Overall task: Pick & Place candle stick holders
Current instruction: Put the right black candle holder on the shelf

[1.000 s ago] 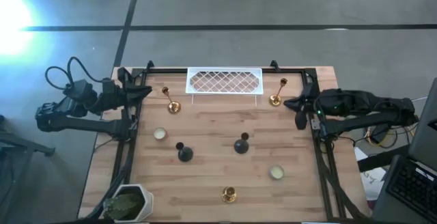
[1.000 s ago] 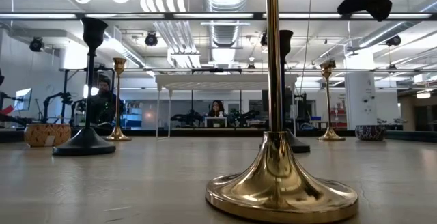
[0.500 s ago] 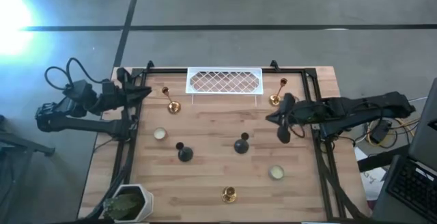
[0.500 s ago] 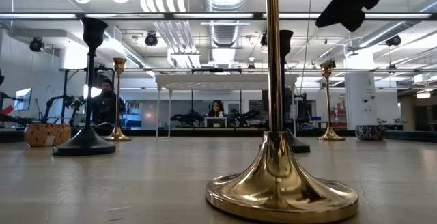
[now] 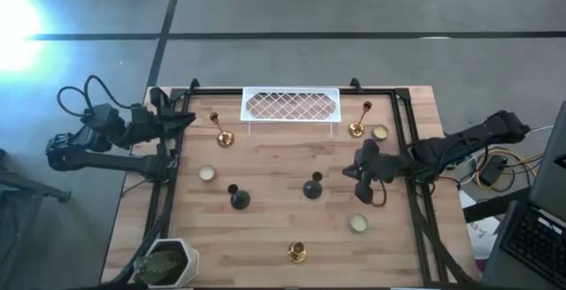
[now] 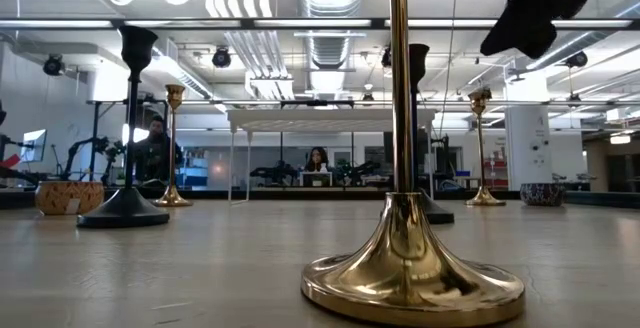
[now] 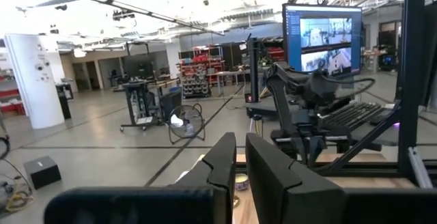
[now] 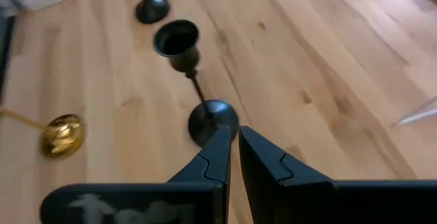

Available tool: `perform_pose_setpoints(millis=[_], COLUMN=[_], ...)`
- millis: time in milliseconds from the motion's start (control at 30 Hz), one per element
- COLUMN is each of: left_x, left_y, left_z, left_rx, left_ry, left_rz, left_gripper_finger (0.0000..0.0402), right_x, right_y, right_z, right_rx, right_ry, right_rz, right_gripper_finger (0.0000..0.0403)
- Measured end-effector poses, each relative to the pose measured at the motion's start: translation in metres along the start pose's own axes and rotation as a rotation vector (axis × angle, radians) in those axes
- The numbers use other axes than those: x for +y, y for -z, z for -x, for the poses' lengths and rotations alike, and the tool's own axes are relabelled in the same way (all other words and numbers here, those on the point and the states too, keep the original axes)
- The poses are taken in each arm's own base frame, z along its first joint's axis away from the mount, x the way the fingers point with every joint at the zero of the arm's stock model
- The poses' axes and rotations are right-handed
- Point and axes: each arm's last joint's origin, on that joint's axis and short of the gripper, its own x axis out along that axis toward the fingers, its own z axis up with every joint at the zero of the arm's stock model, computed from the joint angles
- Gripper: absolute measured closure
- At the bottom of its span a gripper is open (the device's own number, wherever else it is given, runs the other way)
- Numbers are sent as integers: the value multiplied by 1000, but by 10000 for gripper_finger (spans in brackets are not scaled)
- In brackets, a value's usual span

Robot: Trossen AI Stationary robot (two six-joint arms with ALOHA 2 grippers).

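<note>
My right gripper point(image 5: 355, 173) hangs shut and empty above the table, a short way to the right of a black bulb-based holder point(image 5: 313, 186). In the right wrist view its fingers point(image 8: 232, 152) point at that holder's round base point(image 8: 213, 121). A second black holder point(image 5: 237, 197) stands farther left. Gold sticks stand at the far left point(image 5: 221, 131), the far right point(image 5: 360, 122) and the near edge point(image 5: 296, 252). Cream cups sit on the left point(image 5: 207, 173), the right point(image 5: 357, 223) and the far right point(image 5: 379, 133). My left gripper point(image 5: 187, 118) waits shut at the table's far left corner.
A white lattice tray point(image 5: 290, 106) stands at the far edge in the middle. A white pot with a green plant point(image 5: 168, 262) sits at the near left corner. A black frame point(image 5: 416, 193) runs along the table's sides. People sit in the room beyond point(image 6: 318, 160).
My right gripper has come from the table's right edge out over the table, toward the left and the near edge, closing on the right black holder. The cream cup at the far right, which it covered, now shows. No holder has moved.
</note>
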Motion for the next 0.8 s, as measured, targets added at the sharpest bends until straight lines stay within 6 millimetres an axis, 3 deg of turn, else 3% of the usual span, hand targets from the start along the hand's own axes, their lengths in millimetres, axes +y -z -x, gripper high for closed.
perform_pose_setpoints(millis=[400,800], left_x=[0,0], left_y=[0,0], left_z=[0,0], left_rx=[3,4], left_ry=[0,0], left_rz=[-25,-45], left_gripper_finger=[362,362], right_x=[15,31], right_y=[32,38], right_z=[-54,-99], right_rx=[11,28], right_ry=[56,76], right_rz=[-56,-14], right_gripper_finger=[364,257])
